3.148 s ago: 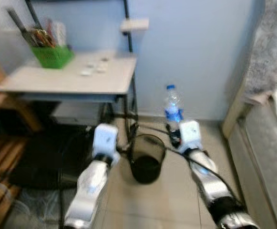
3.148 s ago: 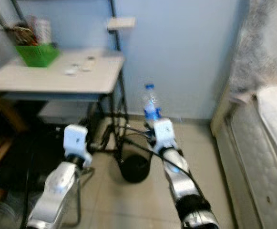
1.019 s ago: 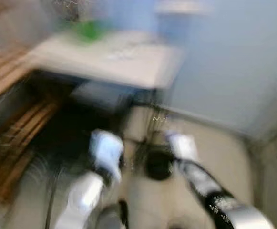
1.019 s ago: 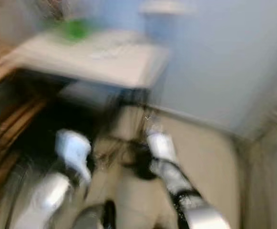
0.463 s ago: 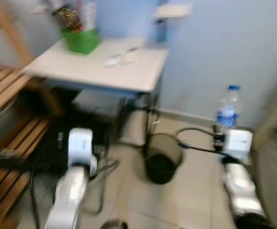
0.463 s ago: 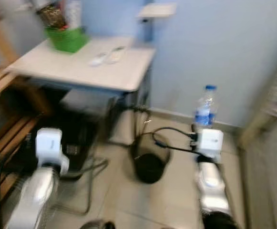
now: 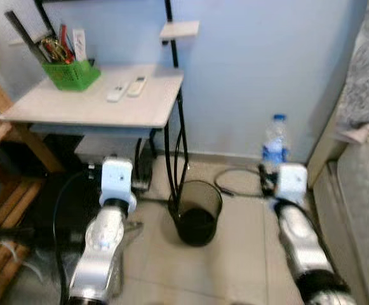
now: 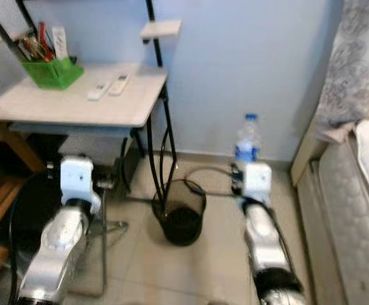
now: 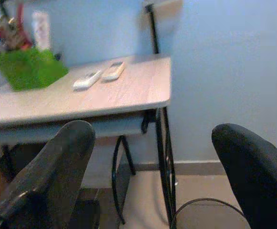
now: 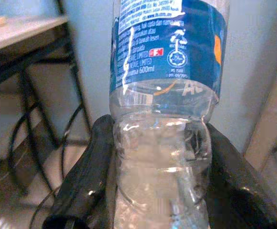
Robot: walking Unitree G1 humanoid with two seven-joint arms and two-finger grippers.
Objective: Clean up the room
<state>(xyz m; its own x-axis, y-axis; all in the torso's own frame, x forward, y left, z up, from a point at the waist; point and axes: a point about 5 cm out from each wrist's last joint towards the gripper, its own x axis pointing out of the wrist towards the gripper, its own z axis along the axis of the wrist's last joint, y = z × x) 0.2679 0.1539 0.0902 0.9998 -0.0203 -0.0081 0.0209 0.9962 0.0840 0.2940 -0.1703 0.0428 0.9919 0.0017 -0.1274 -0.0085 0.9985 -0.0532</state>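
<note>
Bedroom: mattress [image 7: 362, 210], desk [image 7: 95, 101], wastebasket [image 7: 197, 219].

Soft, even indoor light; slight blur overall, wrist-view backgrounds softest.

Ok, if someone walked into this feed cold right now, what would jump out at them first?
Probably the clear water bottle with the blue label, clamped upright between the right gripper's black fingers, out near the blue wall beside the bed. Next, the black mesh wastebasket on the tile floor between the two arms, by the desk leg. Then the green basket of odds and ends and two white remotes on the desk; the left gripper hangs open.
</note>
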